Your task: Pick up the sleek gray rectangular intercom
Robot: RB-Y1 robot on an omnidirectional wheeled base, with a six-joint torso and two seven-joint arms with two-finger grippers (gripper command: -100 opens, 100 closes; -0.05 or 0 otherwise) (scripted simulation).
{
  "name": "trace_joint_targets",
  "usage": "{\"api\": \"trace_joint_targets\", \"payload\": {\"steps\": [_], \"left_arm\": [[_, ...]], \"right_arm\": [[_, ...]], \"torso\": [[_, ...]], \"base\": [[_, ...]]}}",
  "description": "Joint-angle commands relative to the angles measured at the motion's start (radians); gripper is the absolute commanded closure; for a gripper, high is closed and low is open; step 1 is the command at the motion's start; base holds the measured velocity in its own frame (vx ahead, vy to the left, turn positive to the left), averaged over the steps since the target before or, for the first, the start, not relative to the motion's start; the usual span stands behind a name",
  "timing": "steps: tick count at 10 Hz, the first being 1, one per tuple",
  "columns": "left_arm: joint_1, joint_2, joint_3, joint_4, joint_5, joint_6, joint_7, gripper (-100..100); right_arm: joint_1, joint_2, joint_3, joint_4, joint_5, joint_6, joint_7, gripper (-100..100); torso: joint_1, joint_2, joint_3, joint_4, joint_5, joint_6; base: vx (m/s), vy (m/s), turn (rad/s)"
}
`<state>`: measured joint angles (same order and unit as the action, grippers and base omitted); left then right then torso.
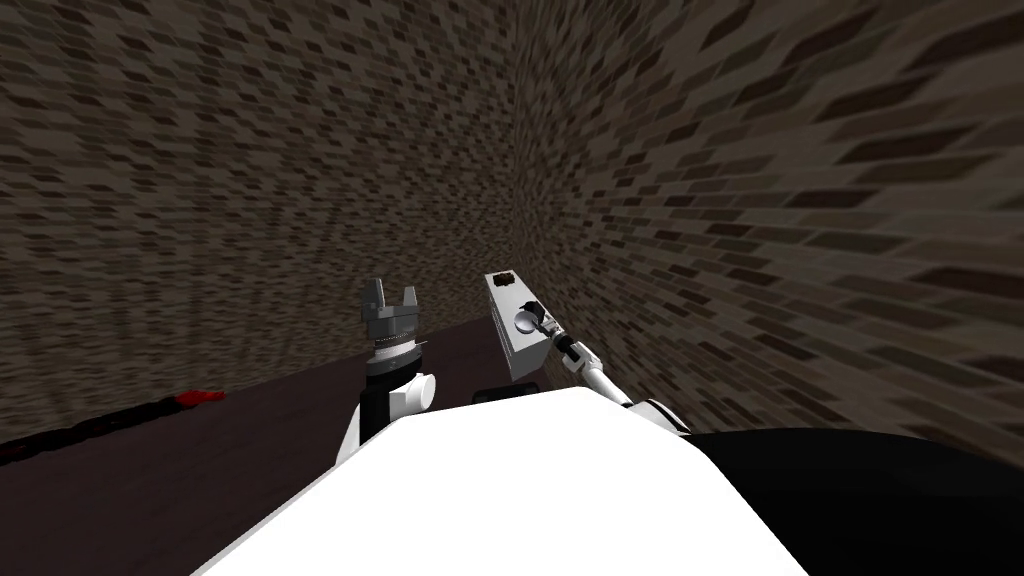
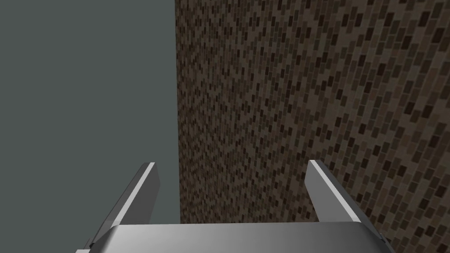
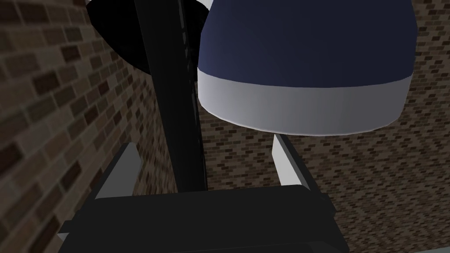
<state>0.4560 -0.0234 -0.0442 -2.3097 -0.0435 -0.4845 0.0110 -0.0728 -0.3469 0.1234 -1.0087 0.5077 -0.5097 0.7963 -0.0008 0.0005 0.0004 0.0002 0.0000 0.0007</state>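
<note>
The light grey, long rectangular box is a cabinet with small things on top. It stands tilted just ahead of my chest, close to the corner of two brick walls. My right arm reaches out over its top, and the right gripper (image 1: 527, 320) is at the small things there. In the right wrist view the right gripper (image 3: 203, 142) has its fingers apart, and a black bar (image 3: 176, 110) runs up between them, touching neither. I cannot tell whether that bar is the intercom. My left gripper (image 1: 392, 290) is raised to the left of the cabinet, open and empty (image 2: 231, 163).
Two dark brick walls (image 1: 700, 200) meet in a corner just behind the cabinet. The floor (image 1: 250, 430) is dark, with a red and black strip (image 1: 200, 396) lying at the left. A black area (image 1: 860, 480) lies at the lower right.
</note>
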Motion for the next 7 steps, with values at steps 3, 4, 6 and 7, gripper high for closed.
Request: {"api": "trace_joint_targets", "payload": {"steps": [3,4,6,7], "left_arm": [[0.0,0.0,0.0,0.0,0.0,0.0,0.0,0],[0.0,0.0,0.0,0.0,0.0,0.0,0.0,0],[0.0,0.0,0.0,0.0,0.0,0.0,0.0,0],[0.0,0.0,0.0,0.0,0.0,0.0,0.0,0]], "right_arm": [[-0.047,-0.023,-0.008,0.089,-0.051,-0.03,0.024,-100],[-0.085,-0.045,-0.013,0.116,-0.099,-0.051,0.046,-100],[-0.122,-0.066,-0.018,0.197,-0.144,-0.073,0.069,-100],[-0.122,-0.066,-0.018,0.227,-0.15,-0.073,0.069,-100]], "torso": [[0.001,0.002,0.001,0.0,0.0,0.0],[0.0,0.001,0.001,0.0,0.0,0.0],[0.002,0.002,0.001,0.0,0.0,0.0],[0.003,0.003,0.002,0.001,0.001,-0.001]], "base": [[-0.038,0.021,0.096],[-0.044,0.026,0.171],[-0.059,0.039,0.145],[-0.058,0.029,0.082]]}}
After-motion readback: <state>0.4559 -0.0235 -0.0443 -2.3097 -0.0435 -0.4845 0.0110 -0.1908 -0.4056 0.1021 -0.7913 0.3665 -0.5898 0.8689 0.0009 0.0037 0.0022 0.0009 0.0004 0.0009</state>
